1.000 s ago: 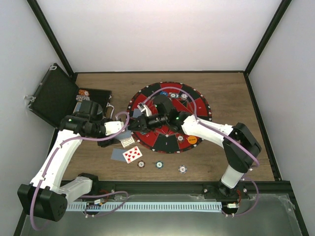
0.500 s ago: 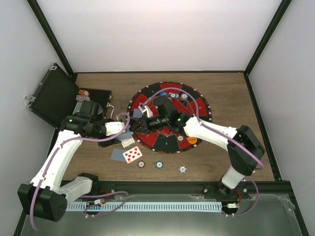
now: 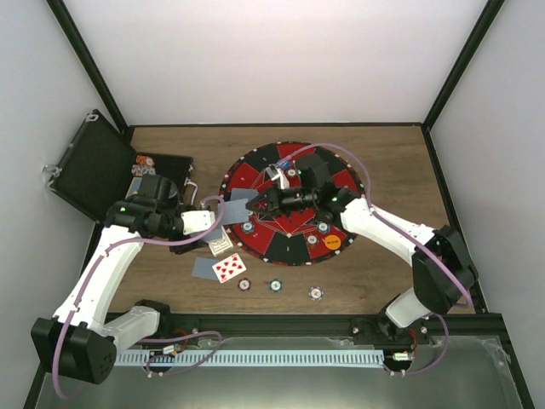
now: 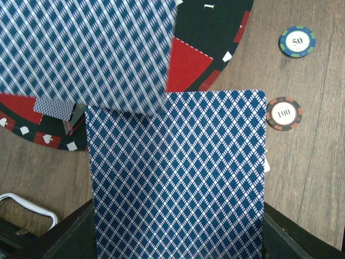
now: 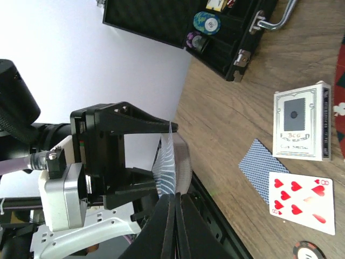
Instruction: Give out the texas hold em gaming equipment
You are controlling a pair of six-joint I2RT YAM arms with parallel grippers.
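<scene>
- The right fingers [image 5: 164,232] are pressed together on the edge of one thin blue-and-white lattice-backed playing card [image 5: 166,162], which sticks out past their tips.
- In the left wrist view that card is a blurred sheet beyond the left fingers [image 4: 75,237], lying across the far corner of what they hold.
- The left fingers are clamped on the sides of a squared-up deck of lattice-backed cards [image 4: 178,178], with its backs towards the camera.
- Under the right fingers is the round red-and-black felt mat [image 3: 289,247].
- Just beyond the deck on the wooden table [image 3: 383,153] lie a blue-green chip marked 50 [image 4: 297,41] and a dark chip marked 100 [image 4: 283,113].
- Farther from the right fingers lie a face-up card with red hearts [image 5: 301,203], a face-down card [image 5: 259,162] touching its corner, and a white card box [image 5: 302,121].
- Farthest off is the open black hinged case [image 5: 178,21], with more chips inside.
- The step in hand looks like dealing a single card off the deck.
- Next, the right fingers need to carry the card clear of the deck and lower it flat at a player's place.
- They should part only once the card rests there, while the left fingers hold the deck steady.
</scene>
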